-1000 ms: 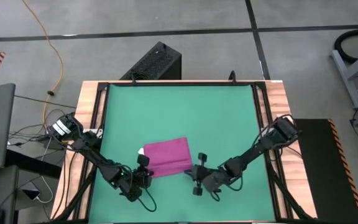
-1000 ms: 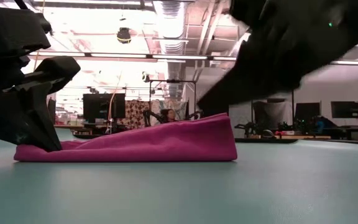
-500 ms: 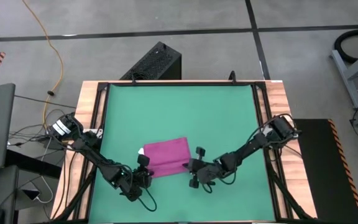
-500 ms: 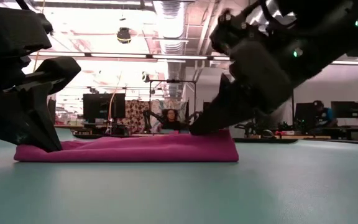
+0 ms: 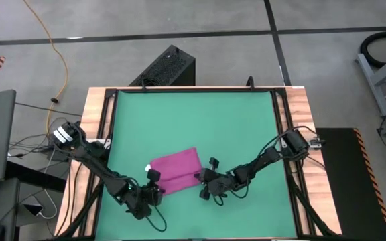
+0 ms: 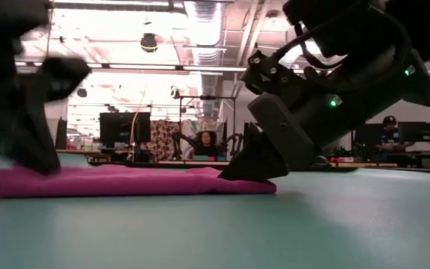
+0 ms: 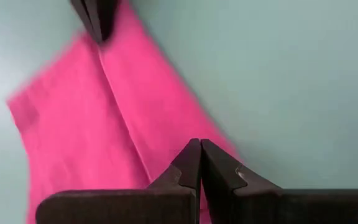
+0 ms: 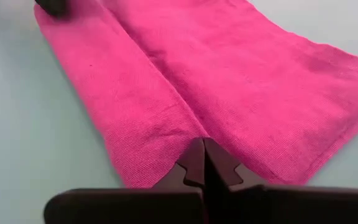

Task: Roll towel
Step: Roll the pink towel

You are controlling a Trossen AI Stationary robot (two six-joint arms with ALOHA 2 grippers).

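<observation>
Towel (image 5: 174, 170) lies flatter than a second ago: in the low view the raised hump at its right-arm end is gone and the cloth now sits as a low, even strip on the mat. It has also slid a little toward the left arm and turned slightly (white tag (image 5: 149, 167) still shows at the left-arm end).

Right gripper (image 5: 199, 177) has come in from clear of the towel's near right corner to right on that corner; fingers pinched together, tips on the fold edge, seemingly clamping the fabric (right wrist view shows the tips (image 8: 204, 163) meeting on the cloth). Left gripper (image 5: 153, 181) stays at the towel's near left corner, clenched shut, tips pressed on the cloth (image 7: 199, 160); whether it actually holds fabric I cannot tell.

Surface: green mat (image 5: 193, 120) inside a wood-edged table frame (image 5: 98, 114), towel in the mat's near half, left of centre. Grey floor around the table, yellow cable (image 5: 52, 40) and a black box (image 5: 166, 65) beyond the towel's far side. Low view: workshop behind the towel with ceiling lights, monitors (image 6: 125, 127) and two seated people (image 6: 204, 142).

Towel's long axis runs between the two grippers, tilted slightly, right-arm end farther from the near table edge. Folded, with a crease along its length.
</observation>
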